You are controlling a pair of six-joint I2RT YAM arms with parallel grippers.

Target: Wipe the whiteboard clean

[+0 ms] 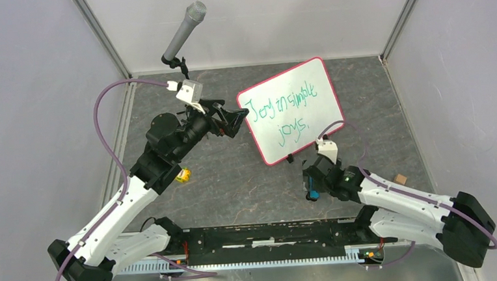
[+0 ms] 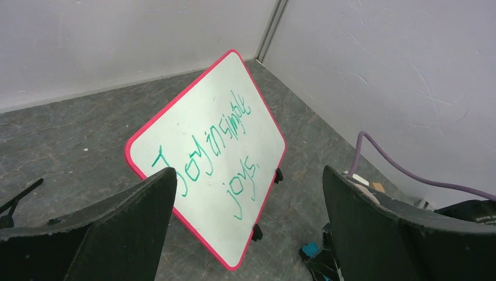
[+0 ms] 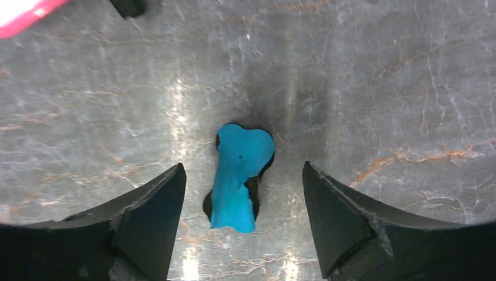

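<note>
The whiteboard (image 1: 293, 112) with a pink-red frame stands tilted on small black feet in the middle of the table, with green handwriting on its face. It also shows in the left wrist view (image 2: 216, 152). My left gripper (image 1: 239, 118) is open and empty, raised at the board's left edge, and its jaws frame the board (image 2: 248, 171). My right gripper (image 1: 312, 189) is open just in front of the board's near corner. It is low over a small blue eraser-like piece (image 3: 240, 175) with a black underside lying on the table between the jaws, untouched. The piece also shows in the left wrist view (image 2: 311, 250).
A microphone (image 1: 184, 30) on a stand rises at the back left. A small yellow object (image 1: 183, 176) lies beside the left arm. A small tan block (image 1: 400, 179) lies at the right. Grey walls close three sides. The board's pink corner (image 3: 23, 14) shows in the right wrist view.
</note>
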